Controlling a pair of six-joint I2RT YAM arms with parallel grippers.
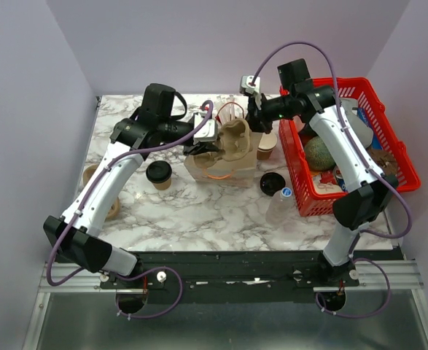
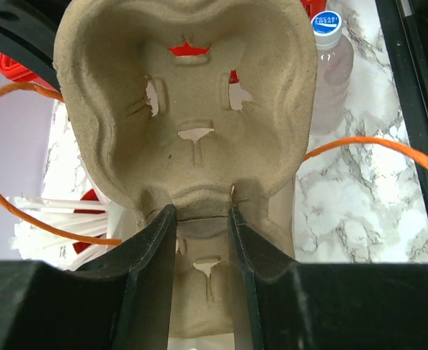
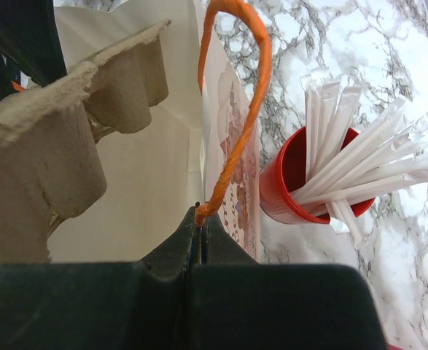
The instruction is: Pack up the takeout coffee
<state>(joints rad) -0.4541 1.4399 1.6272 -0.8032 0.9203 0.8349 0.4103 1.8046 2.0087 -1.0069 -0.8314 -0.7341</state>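
1. Marble-patterned table (image 1: 199,211), white with grey veins, carries everything. Pale lilac walls (image 1: 199,44) close it in on three sides.
2. Red basket (image 1: 312,197) sits at the table's right edge. It is full of groceries, too jumbled to name.
3. Paper bag (image 1: 235,175) stands mid-table with its mouth up. The right gripper (image 3: 200,222) is pinched together at the base of the bag's orange handle (image 3: 235,131) and holds that side up.
4. Pulp carrier (image 2: 184,95) is tilted on end over the bag mouth, its cup wells facing the left wrist camera. The left gripper (image 2: 199,215) is clamped across the carrier's middle rib, jaws part-way apart with the rib between them.
5. Takeout coffee (image 1: 159,175) stands upright on the table with its black lid on, long axis vertical.
   - It lies left of the left gripper and nearer the arm bases, just beside the left forearm and apart from the bag.
   - The left arm is plainly the nearer; the right is across the bag.
   - Judgement: the coffee is not yet packed and both grippers are occupied. The left would have to release the carrier and swing back toward its own side to reach the cup.
6. Small items:
   - The loose black lid (image 1: 272,182) and water bottle (image 1: 281,204) lie between bag and basket.
   - The red cup (image 3: 286,186) of wrapped straws stands just beside the bag.
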